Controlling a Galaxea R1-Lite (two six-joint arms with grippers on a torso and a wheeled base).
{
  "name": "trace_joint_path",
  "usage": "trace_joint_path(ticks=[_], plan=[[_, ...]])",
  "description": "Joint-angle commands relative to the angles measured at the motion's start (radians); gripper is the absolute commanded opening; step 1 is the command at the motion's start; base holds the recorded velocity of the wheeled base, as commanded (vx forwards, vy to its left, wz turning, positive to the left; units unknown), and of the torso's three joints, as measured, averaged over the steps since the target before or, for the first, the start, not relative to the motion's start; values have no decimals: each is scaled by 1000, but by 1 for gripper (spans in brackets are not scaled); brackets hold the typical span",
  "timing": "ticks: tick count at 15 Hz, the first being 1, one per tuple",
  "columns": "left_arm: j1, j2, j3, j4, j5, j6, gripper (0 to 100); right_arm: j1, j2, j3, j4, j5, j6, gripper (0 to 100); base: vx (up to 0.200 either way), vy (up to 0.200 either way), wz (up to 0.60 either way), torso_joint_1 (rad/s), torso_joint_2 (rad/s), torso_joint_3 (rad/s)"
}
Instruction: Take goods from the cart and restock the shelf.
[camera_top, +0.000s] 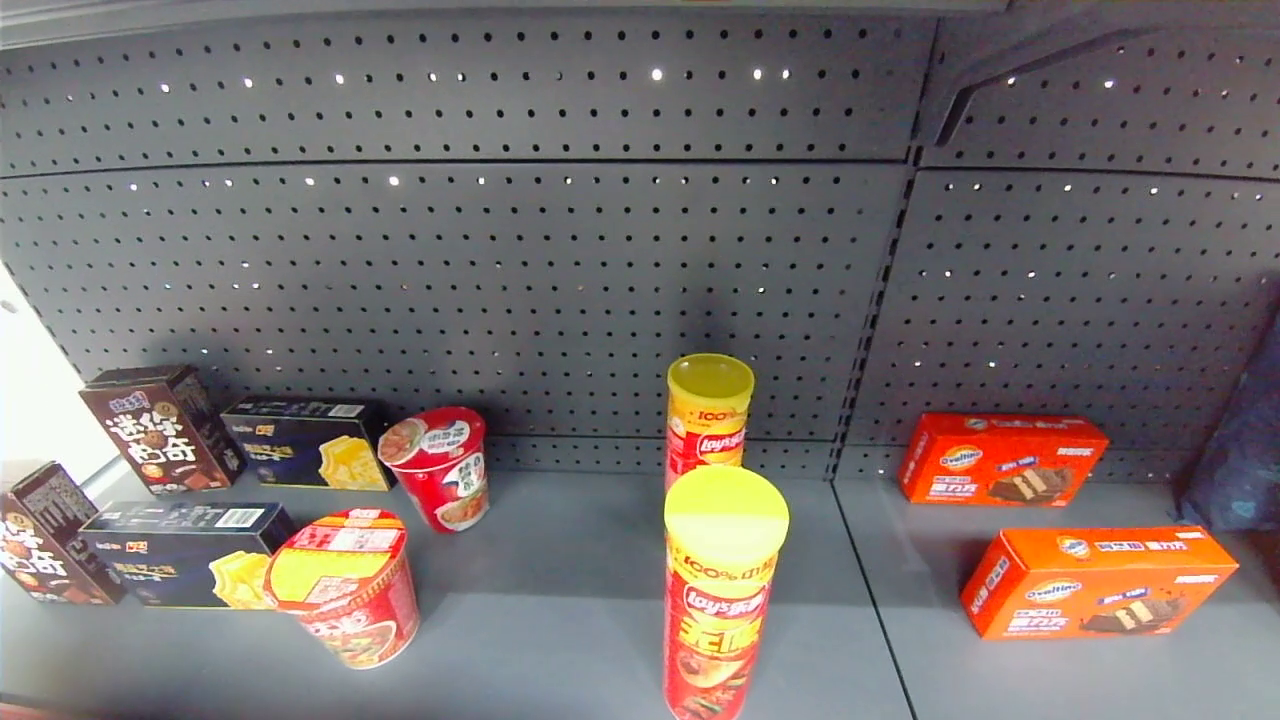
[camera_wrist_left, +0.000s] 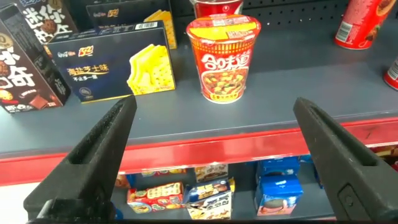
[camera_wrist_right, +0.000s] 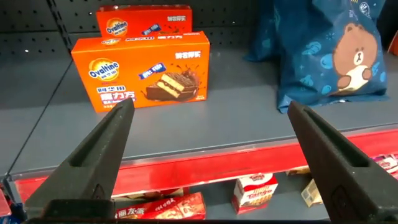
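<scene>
Just ahead of the left gripper (camera_wrist_left: 214, 102): a red-and-yellow paper noodle cup (camera_wrist_left: 222, 56), upright, with a dark blue cardboard cracker box (camera_wrist_left: 106, 62) to its left and a brown cardboard cookie box (camera_wrist_left: 25, 56) farther left. Below that gripper: small colourful packets (camera_wrist_left: 208, 196). Ahead of the right gripper (camera_wrist_right: 211, 106): two orange cardboard cake boxes, one (camera_wrist_right: 143, 71) near, one (camera_wrist_right: 144, 18) behind it. A blue plastic bag printed with a bear (camera_wrist_right: 336, 50) stands to their right. Beyond everything: a grey perforated metal back panel (camera_top: 500, 280).

A shop: a pegboard-backed shelf (camera_top: 560, 610) holds snack boxes (camera_top: 1003, 460), noodle cups (camera_top: 345, 590) and crisp tubes (camera_top: 722, 600) in rows.
</scene>
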Motion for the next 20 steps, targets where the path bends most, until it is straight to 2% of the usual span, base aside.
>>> trace_joint_path(ticks=[1,6,12,17,20], plan=[[0,3,0,0,0,0,100,0,3,0,0,0,0,100,0,0,0,0,0,0],[0,3,0,0,0,-2,100,0,3,0,3,48,-2,100,0,0,0,0,0,0],[0,3,0,0,0,-5,100,0,4,0,3,50,-2,100,0,0,0,0,0,0],[0,3,0,0,0,-26,100,0,4,-2,3,65,-3,100,0,0,-120,0,0,0],[0,3,0,0,0,-26,100,0,4,-2,3,68,-3,100,0,0,0,0,0,0]])
